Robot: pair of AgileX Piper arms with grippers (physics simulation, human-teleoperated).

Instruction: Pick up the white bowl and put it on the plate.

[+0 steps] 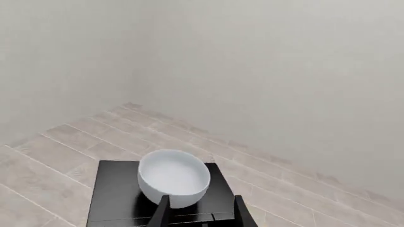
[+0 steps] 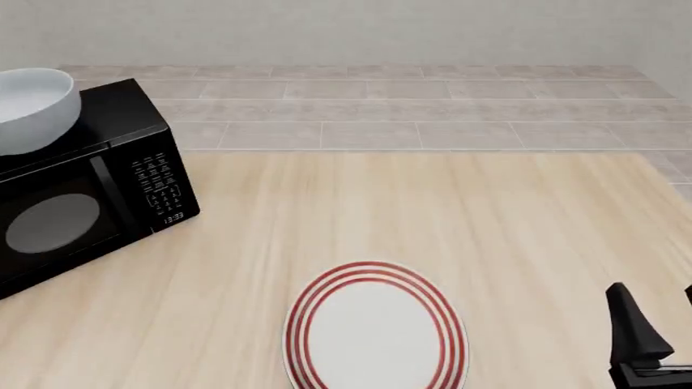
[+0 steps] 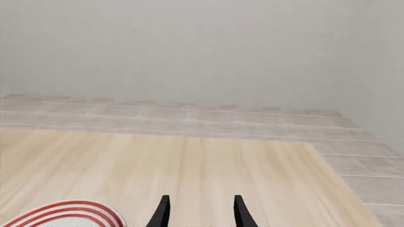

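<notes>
Bowl first: your white bowl [image 1: 173, 177] sits upright, mouth up, on the black microwave [image 2: 81, 190], just ahead of your left fingers [image 1: 200, 212], which stand spread and hold nothing. The plate [image 2: 375, 328] lies flat on the counter [image 2: 433, 211], just beside your right fingers [image 3: 200, 212], also parted and bare.

My count of what's out here

I see one glossy white round bowl [image 2: 32, 105], one red-ringed flat white plate [image 2: 373, 332], one black microwave [image 2: 87, 194], one wooden surface [image 2: 433, 219].
</notes>
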